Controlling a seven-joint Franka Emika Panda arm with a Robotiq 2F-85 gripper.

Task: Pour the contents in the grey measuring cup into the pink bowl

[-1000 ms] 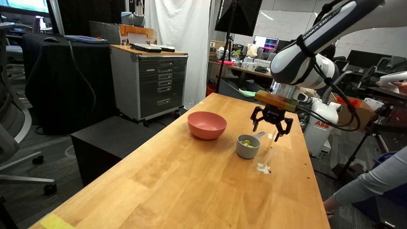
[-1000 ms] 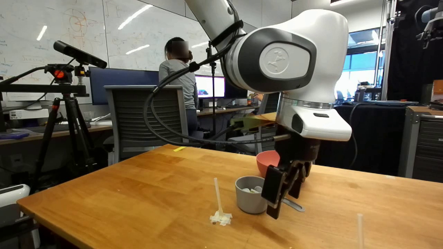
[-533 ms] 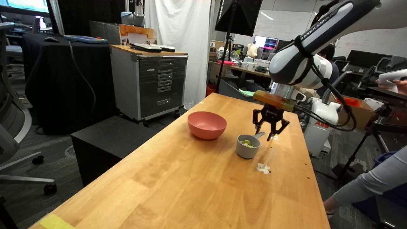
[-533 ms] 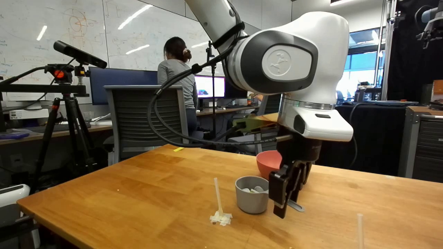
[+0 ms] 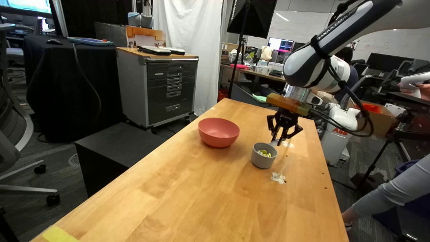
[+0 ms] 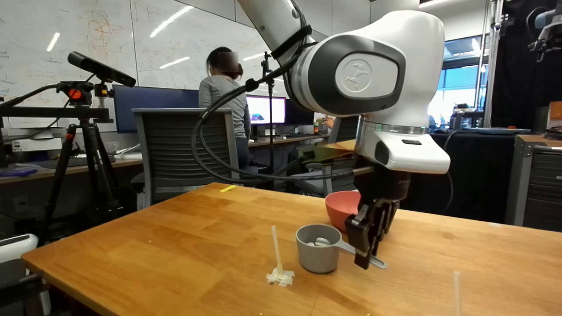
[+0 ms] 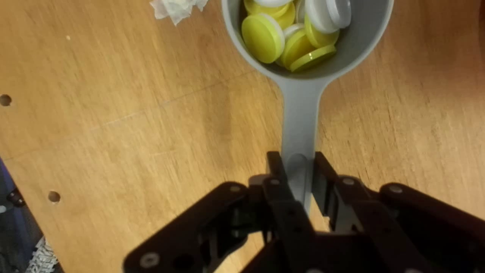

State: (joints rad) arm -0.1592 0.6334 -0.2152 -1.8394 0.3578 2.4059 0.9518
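The grey measuring cup [image 5: 263, 162] stands on the wooden table, seen in both exterior views. From the wrist, its contents [image 7: 261, 40] look like yellow and white round discs heaped inside. My gripper [image 7: 296, 155] is shut on the cup's handle [image 7: 300, 117], a fingertip pressed to each side of it. In an exterior view the gripper [image 6: 365, 262] covers part of that handle, whose end pokes out beyond the fingers. The pink bowl [image 5: 215, 139] sits upright on the table, apart from the cup; in an exterior view the gripper partly hides the bowl [image 6: 339, 210].
A thin translucent straw [image 6: 276, 248] rises from a taped patch [image 6: 280, 277] close to the cup. Another straw [image 6: 457, 289] stands nearer that camera. The wooden table [image 5: 188, 188] has its long edge beyond the bowl, with a black box [image 5: 114, 144] lower down beside it.
The gripper's fingers have come together from wide apart onto the handle. The cup has shifted and turned slightly where it stands. The bowl has stayed put.
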